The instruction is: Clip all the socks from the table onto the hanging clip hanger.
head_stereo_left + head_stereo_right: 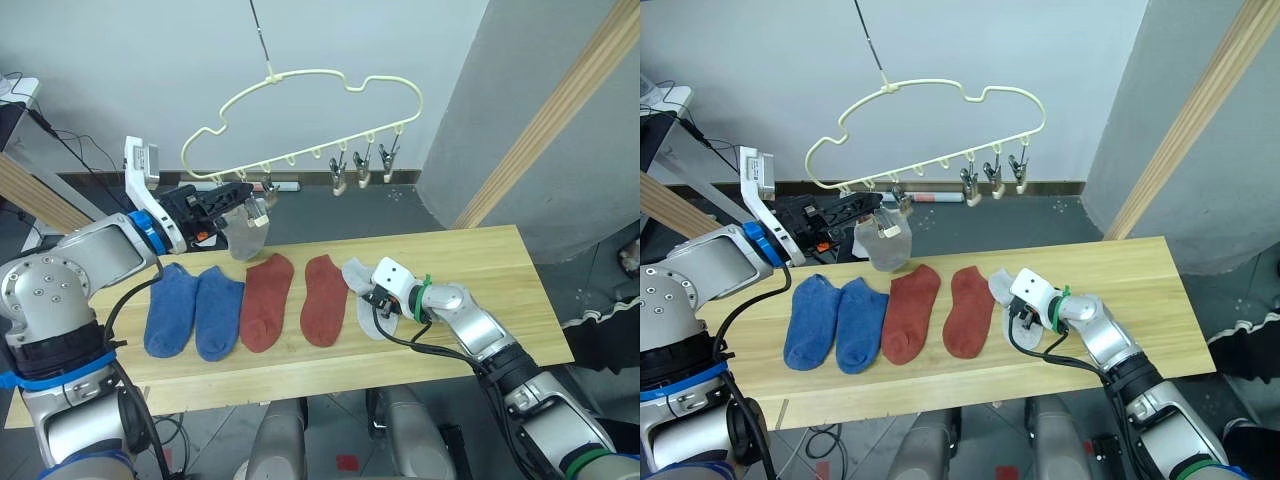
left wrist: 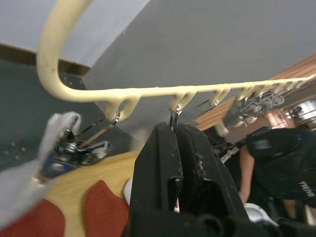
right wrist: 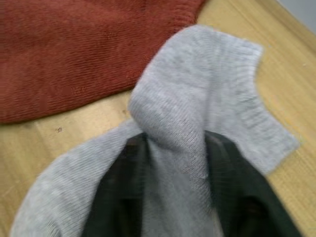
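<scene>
At the surface's (image 1: 500, 262) middle, right gripper (image 3: 173, 163) jaws were closing on a grey sock (image 3: 207, 94), evidently for lifting; left gripper (image 2: 175, 163) jaws pinched a clip (image 2: 174, 117) on the clip hanger (image 1: 330, 85) at twelve o'clock, a grey sock (image 1: 246, 232) hanging alongside.

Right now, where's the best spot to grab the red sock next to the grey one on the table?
Probably its open cuff end, at the table's far edge, coming from above: the red sock lies flat, and that end lies clear of the right hand about to pinch the grey sock.
</scene>
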Tool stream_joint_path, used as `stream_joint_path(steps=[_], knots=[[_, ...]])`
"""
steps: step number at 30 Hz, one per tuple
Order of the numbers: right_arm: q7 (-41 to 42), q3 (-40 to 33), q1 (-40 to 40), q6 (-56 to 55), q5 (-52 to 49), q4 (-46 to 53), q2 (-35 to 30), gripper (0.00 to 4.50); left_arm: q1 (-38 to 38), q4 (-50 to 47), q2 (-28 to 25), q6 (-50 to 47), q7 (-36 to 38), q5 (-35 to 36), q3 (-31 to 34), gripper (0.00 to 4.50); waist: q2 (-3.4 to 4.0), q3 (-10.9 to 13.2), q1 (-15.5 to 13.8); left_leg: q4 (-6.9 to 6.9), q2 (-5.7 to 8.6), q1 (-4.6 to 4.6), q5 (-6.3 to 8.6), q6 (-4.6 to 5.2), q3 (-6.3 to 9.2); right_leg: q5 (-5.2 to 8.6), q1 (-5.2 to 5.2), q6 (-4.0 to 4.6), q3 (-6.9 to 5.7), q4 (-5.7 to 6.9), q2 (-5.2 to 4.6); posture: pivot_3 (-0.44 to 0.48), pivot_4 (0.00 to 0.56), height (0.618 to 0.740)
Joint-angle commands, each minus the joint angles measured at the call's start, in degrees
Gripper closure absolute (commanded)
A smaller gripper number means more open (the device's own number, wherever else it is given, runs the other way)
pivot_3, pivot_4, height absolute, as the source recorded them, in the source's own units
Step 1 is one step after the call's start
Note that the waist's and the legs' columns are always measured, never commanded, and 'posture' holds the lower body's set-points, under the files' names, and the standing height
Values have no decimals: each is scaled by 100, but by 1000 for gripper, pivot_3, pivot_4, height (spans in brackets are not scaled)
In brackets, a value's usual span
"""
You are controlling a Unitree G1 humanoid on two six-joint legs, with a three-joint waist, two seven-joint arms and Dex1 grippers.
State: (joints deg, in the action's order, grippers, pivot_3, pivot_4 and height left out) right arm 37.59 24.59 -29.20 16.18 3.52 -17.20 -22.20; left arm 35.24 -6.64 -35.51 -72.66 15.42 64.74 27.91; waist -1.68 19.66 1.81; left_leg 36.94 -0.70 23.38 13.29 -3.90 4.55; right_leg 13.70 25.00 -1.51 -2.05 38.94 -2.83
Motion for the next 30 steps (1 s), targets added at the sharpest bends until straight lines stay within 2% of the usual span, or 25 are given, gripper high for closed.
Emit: stream_joint_path(steps=[1,2,3,7,10,14,20,24,30], knots=[[200,-252,316,-394,-74,846,-213,4105,87,470,1,-694,-507,476,293,4500,0,0,-7,-1,-1,0,0,0,1,0,1,0,-1,0,0,27,347,740],[230,-376,396,-479,-209,1229,-230,4406,131,594,-4,-849,-645,581,346,4500,0,0,7,-1,-1,1,0,-1,1,0,2,-1,-2,-1,0,27,348,740],[252,-466,456,-518,-298,1487,-233,4462,158,673,-8,-948,-757,666,380,4500,0,0,15,-3,-1,2,0,-1,-2,0,4,-1,2,-1,0,27,348,740],[350,-533,709,-658,-205,2696,-436,4462,446,1156,137,-1000,-1369,1099,681,4500,0,0,26,-3,-7,-4,0,-2,-6,0,5,-1,6,2,4,23,347,740],[301,-501,889,-493,8,3253,-602,4462,519,1281,170,-956,-1633,1272,715,4500,-1,0,7,-4,-8,-5,0,-4,-3,0,4,-1,4,3,4,18,344,740],[309,-678,1059,-260,-125,3558,-640,4462,460,1299,297,-855,-1964,1648,714,4500,0,0,-16,-3,3,-3,-7,-19,-6,0,2,-1,7,-1,-9,2,341,740],[205,-644,710,101,-266,3902,-149,4462,408,1422,321,-685,-2486,2263,652,4500,-1,0,14,-9,-9,-8,-12,-27,-9,-2,7,-4,10,3,-13,-1,339,740],[-51,-413,144,14,-117,3628,400,4462,292,1513,334,-488,-2916,2755,522,4500,-1,0,4,-13,-7,-11,-16,-35,-7,-2,5,-4,9,4,-6,-1,337,740],[-69,-229,9,-11,-56,3601,633,4462,63,1454,260,18,-3485,3620,287,4500,-2,-1,-27,-13,1,-7,-25,-51,-6,-2,4,-4,8,-2,-16,-2,335,740]])
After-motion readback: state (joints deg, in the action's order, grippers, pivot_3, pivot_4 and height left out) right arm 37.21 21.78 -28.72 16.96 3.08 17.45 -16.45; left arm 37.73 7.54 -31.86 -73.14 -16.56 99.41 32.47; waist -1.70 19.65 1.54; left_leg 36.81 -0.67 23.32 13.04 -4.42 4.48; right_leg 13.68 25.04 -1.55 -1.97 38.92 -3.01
